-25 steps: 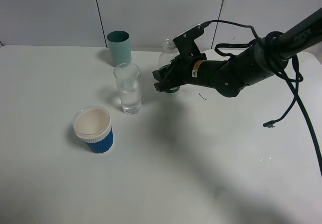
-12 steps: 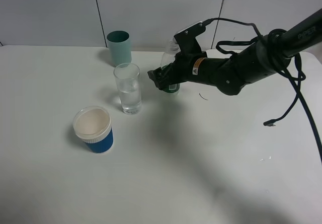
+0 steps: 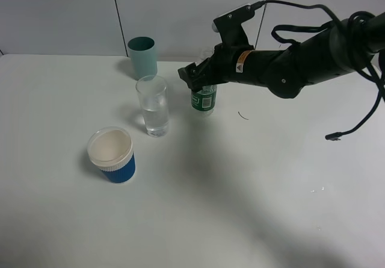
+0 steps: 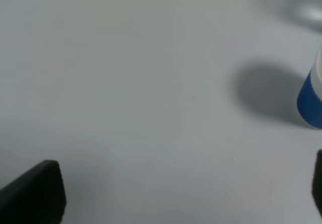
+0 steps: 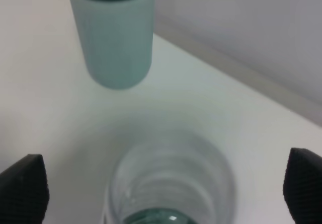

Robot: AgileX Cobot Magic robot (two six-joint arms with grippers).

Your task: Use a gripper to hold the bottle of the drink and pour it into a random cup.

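The bottle (image 3: pixel 203 99) stands upright on the tabletop (image 3: pixel 240 190), just right of the clear glass (image 3: pixel 153 106) and nearer than the teal cup (image 3: pixel 142 57). The right claw (image 3: pixel 194 79) is around its upper part, jaws spread wide, gripping nothing. The left claw's (image 4: pixel 171 194) spread is wide.

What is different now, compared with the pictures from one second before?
The right gripper opened, let go of the small clear green-labelled bottle and rose along it, still around its upper part. The bottle stands upright on the white table. The tall clear glass, teal cup and blue ribbed cup stayed put.
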